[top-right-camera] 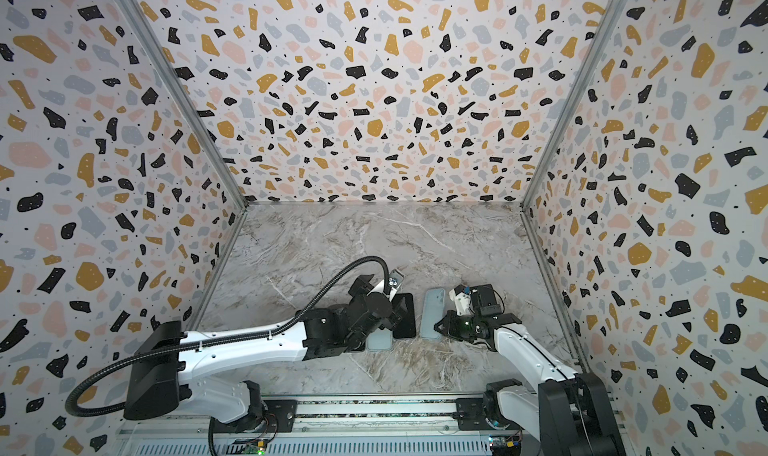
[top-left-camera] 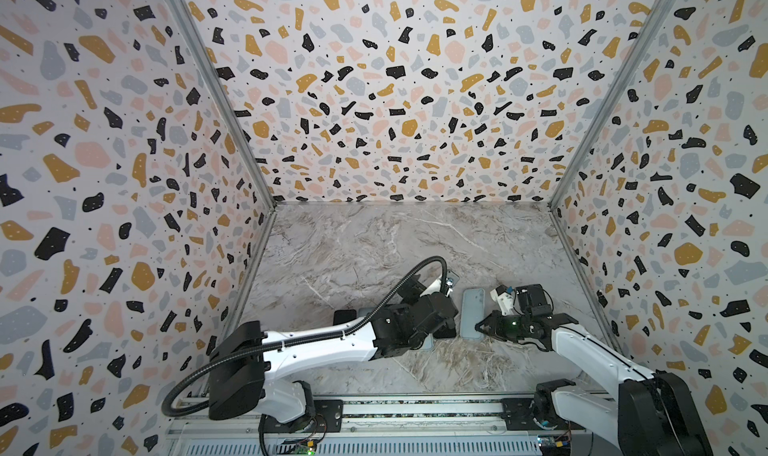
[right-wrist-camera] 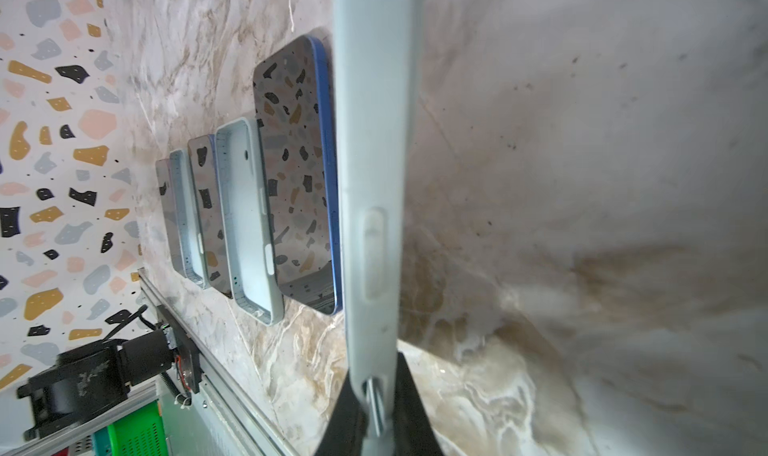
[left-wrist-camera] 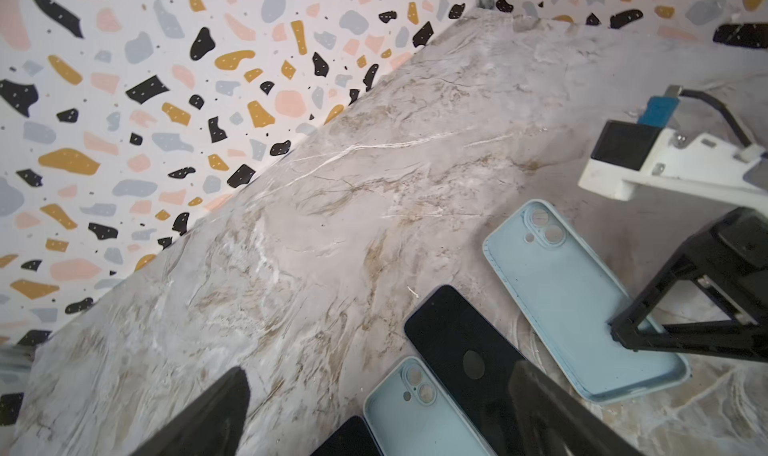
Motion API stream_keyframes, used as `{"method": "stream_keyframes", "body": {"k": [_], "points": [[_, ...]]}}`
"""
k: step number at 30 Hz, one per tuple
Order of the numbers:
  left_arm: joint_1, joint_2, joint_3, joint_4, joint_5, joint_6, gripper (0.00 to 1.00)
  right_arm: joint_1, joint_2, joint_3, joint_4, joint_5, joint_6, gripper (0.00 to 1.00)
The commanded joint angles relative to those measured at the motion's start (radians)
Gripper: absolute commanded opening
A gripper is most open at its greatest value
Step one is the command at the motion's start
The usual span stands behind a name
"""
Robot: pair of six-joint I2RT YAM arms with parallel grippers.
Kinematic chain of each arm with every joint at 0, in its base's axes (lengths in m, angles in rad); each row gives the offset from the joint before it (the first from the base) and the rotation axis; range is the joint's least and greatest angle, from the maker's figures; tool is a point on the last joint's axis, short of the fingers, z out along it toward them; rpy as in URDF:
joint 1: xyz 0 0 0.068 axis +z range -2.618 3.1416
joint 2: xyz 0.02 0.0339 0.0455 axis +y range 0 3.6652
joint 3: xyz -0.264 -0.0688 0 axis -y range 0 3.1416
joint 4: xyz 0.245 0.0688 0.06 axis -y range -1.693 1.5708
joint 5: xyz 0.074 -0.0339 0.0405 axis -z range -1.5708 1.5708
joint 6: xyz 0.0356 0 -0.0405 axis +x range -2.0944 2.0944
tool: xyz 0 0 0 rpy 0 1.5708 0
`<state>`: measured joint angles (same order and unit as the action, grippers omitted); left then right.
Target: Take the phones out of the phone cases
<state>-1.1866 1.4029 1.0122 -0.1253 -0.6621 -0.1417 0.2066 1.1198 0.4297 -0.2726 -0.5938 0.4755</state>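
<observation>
The light-blue phone case (left-wrist-camera: pixel 573 300) is held empty just above the marble table, its inside and camera cut-outs facing up. My right gripper (right-wrist-camera: pixel 376 391) is shut on the rim at its near end, seen also in both top views (top-left-camera: pixel 480 327) (top-right-camera: pixel 438 326). The phone (left-wrist-camera: pixel 465 350), black with a blue edge (right-wrist-camera: pixel 295 175), lies flat on the table just left of the case (top-right-camera: pixel 432 313). My left gripper (left-wrist-camera: pixel 380 371) stands wide open above it with nothing between its fingers; one finger (left-wrist-camera: pixel 552 412) overlaps the phone's near part.
Further left lie another empty light-blue case (left-wrist-camera: pixel 419 412) (right-wrist-camera: pixel 247 217), a dark phone (left-wrist-camera: pixel 349 437) (right-wrist-camera: pixel 205 208) and one more case (right-wrist-camera: pixel 183 213). A metal rail (top-left-camera: pixel 374 408) runs along the table's front. Patterned walls close in the other three sides.
</observation>
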Motion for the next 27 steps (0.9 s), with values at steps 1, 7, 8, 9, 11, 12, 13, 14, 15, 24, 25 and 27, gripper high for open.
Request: {"method": "stream_keyframes", "body": {"k": [1, 7, 8, 9, 11, 12, 13, 14, 15, 24, 25, 27], "points": [[0.046, -0.064, -0.009, -0.087, 0.025, -0.143, 1.00, 0.018, 0.029, 0.031, -0.014, 0.057, -0.021, 0.00], [0.150, -0.143, -0.032, -0.147, 0.033, -0.217, 1.00, 0.097, 0.130, 0.098, -0.052, 0.128, -0.051, 0.01], [0.157, -0.147, -0.034, -0.154, 0.033, -0.217, 1.00, 0.106, 0.139, 0.109, -0.060, 0.146, -0.055, 0.02], [0.160, -0.150, -0.034, -0.155, 0.032, -0.217, 1.00, 0.109, 0.146, 0.114, -0.067, 0.157, -0.057, 0.03], [0.163, -0.150, -0.032, -0.165, 0.022, -0.211, 1.00, 0.109, 0.158, 0.124, -0.071, 0.165, -0.061, 0.05], [0.165, -0.148, -0.031, -0.165, 0.021, -0.211, 1.00, 0.111, 0.163, 0.129, -0.074, 0.175, -0.061, 0.06], [0.167, -0.143, -0.029, -0.166, 0.021, -0.209, 1.00, 0.115, 0.169, 0.137, -0.078, 0.182, -0.065, 0.08], [0.169, -0.138, -0.027, -0.166, 0.021, -0.210, 1.00, 0.116, 0.178, 0.145, -0.077, 0.180, -0.073, 0.10], [0.171, -0.131, -0.024, -0.167, 0.019, -0.208, 1.00, 0.118, 0.187, 0.151, -0.077, 0.177, -0.078, 0.12], [0.208, 0.037, 0.071, -0.142, 0.061, -0.221, 1.00, 0.177, 0.266, 0.245, -0.133, 0.305, -0.107, 0.36], [0.215, 0.058, 0.084, -0.132, 0.071, -0.226, 1.00, 0.184, 0.268, 0.259, -0.144, 0.319, -0.111, 0.39], [0.231, 0.103, 0.104, -0.117, 0.094, -0.239, 1.00, 0.187, 0.263, 0.276, -0.151, 0.337, -0.113, 0.48]]}}
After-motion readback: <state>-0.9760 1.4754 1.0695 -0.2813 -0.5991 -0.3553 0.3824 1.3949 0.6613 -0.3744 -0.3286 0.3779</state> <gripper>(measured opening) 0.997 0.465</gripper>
